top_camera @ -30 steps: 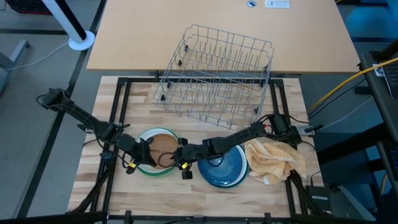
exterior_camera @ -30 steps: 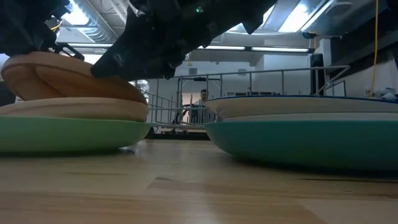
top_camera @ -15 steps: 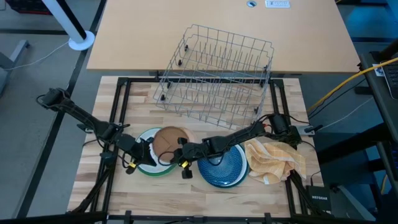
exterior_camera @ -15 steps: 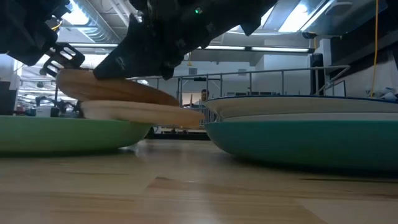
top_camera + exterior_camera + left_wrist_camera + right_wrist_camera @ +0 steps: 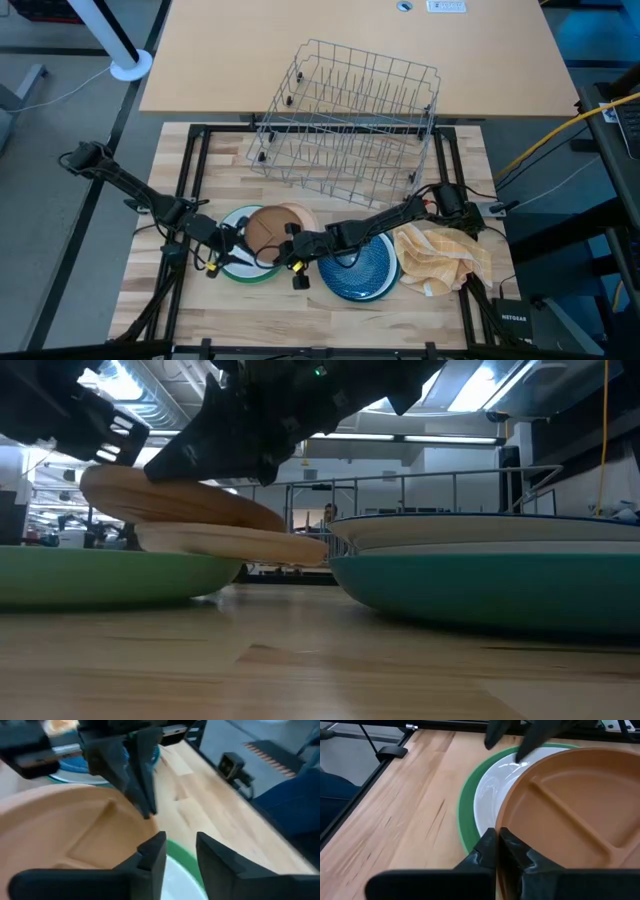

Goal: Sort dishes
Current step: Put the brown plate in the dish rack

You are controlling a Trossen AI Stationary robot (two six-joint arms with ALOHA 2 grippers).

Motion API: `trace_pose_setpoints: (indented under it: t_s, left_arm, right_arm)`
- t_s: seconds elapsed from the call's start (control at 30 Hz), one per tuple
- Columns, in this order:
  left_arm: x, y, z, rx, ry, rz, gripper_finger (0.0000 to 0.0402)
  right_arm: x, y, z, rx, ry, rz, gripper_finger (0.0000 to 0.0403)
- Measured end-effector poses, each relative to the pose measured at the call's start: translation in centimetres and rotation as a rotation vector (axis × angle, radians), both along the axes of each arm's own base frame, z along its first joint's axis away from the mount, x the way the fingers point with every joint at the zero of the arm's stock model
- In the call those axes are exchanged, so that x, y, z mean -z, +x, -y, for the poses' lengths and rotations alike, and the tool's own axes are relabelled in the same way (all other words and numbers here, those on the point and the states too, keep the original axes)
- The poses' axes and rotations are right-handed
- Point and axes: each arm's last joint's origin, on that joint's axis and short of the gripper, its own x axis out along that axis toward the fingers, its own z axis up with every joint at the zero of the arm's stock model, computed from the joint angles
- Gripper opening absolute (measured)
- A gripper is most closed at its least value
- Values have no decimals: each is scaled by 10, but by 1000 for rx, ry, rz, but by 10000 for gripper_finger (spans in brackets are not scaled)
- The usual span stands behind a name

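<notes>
- Counter (image 5: 330, 310) of pale wood carries two plate stacks at its near edge, side by side.
- Left stack: green plate (image 5: 232, 272) at the bottom, white plate (image 5: 492, 787) on it, then a tan plate (image 5: 235, 543) lying offset toward the rack side, its far edge showing past the brown one in the high view.
- Brown plate (image 5: 265, 229) (divided into compartments, as the right wrist view shows) sits on top of the left stack, tilted in the low view: the edge toward the left gripper is raised, the opposite edge rests on the tan plate.
- Right gripper (image 5: 291, 250) is at the brown plate's rim on the side facing the blue stack; its fingers are pressed together on that rim, pinching the plate.
- Left gripper (image 5: 224, 248) is at the near left rim of the brown plate; its fingers (image 5: 152, 855) stand spread apart, with the plate's edge just beside them. Contact with the plate cannot be determined.
- Right stack: teal-blue plate (image 5: 370, 272) at the bottom with a lighter plate (image 5: 480, 530) lying in it, partly covered from above by the right arm.
- Yellow checked cloth (image 5: 440, 255) lies crumpled just beside the teal-blue plate, on the side away from the left stack.
- Grey wire rack (image 5: 350, 110) stands behind both stacks, straddling the seam to the rear tabletop, well apart from the plates.
</notes>
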Motion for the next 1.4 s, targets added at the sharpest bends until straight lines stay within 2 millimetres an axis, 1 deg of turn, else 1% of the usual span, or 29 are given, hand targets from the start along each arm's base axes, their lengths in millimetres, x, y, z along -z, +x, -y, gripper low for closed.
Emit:
trace_pose_setpoints:
  t_s: [0.13,0.23,0.4,0.57,0.7,0.77,0.83,1.03,1.1,1.2,1.4]
  left_arm:
    - [1,0,-1,19,78,17,132]
    - [5,-2,-2,41,136,-10,141]
    - [12,-6,-5,35,251,-62,143]
    - [13,-6,-6,57,359,-35,143]
    - [13,-6,-6,78,391,-23,141]
    - [13,-6,-6,79,392,-25,131]
    - [13,-6,-6,81,391,-25,112]
    - [14,-6,-6,85,375,-36,34]
    - [14,-6,-5,84,355,-41,16]
    - [12,-5,-6,31,311,-41,9]
    - [11,-5,-4,11,189,-66,4]
  right_arm:
    - [0,0,0,0,0,2,15]
    - [0,0,0,0,0,3,10]
    - [-3,2,-1,-1,7,35,10]
    - [-7,4,-1,-1,19,81,14]
    - [-10,5,-1,-1,24,108,15]
    - [-10,5,-1,-2,25,114,15]
    - [-10,5,-1,0,24,119,15]
    - [-12,6,0,31,-19,140,16]
    - [-15,6,0,40,-19,167,16]
    - [-18,8,0,43,-9,205,16]
    - [-22,9,-1,31,10,242,16]
